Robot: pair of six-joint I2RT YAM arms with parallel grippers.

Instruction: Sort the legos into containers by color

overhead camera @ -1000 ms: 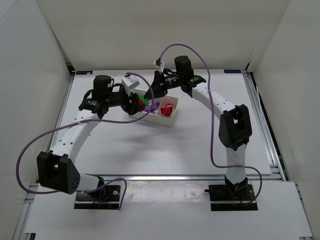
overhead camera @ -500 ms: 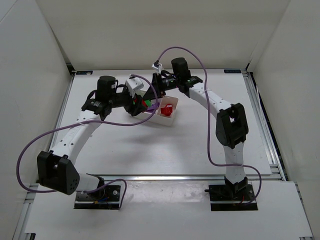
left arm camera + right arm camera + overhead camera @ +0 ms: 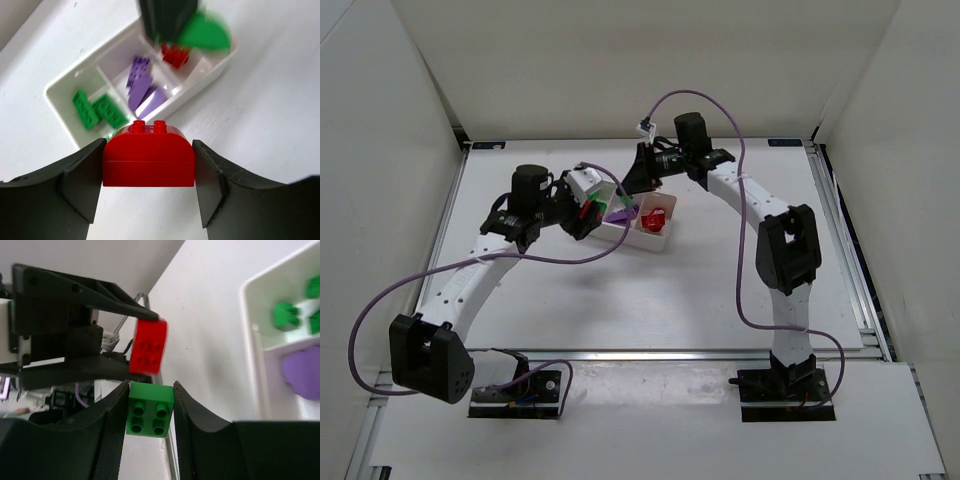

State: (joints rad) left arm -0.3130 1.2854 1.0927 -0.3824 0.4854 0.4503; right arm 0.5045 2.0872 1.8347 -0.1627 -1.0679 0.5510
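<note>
Left claw (image 3: 586, 211) of mine, seen from above, sits just off the left end of the white tray (image 3: 650, 241), clamped on a red brick (image 3: 583, 210). My right claw (image 3: 622, 197) reaches in from the far side and hangs over the tray, close to the other one. Red legos (image 3: 655, 220) lie in the tray's right compartment and purple legos (image 3: 623, 213) in the middle one. Both arms stand over the white counter (image 3: 620, 300).

From my left wrist, the red brick fills the gap between my two dark fingers (image 3: 82, 182), studs up, gripped on both ends, held just in front of the tray. Beyond it the three compartments run away from me, with two green legos (image 3: 97, 109) in the nearest, purple legos in the middle and a red one in the farthest. My right claw comes in at the top of this view, blurred, with a green brick (image 3: 205, 35) at its tip.

From my right wrist, that green brick is pinched tight between my fingers, four studs facing the camera. Just past it is the red brick in the left claw, its studs toward me. The two bricks are very near, but I cannot tell whether they touch. At the right edge the tray shows green legos in its end compartment and purple in the next.
</note>
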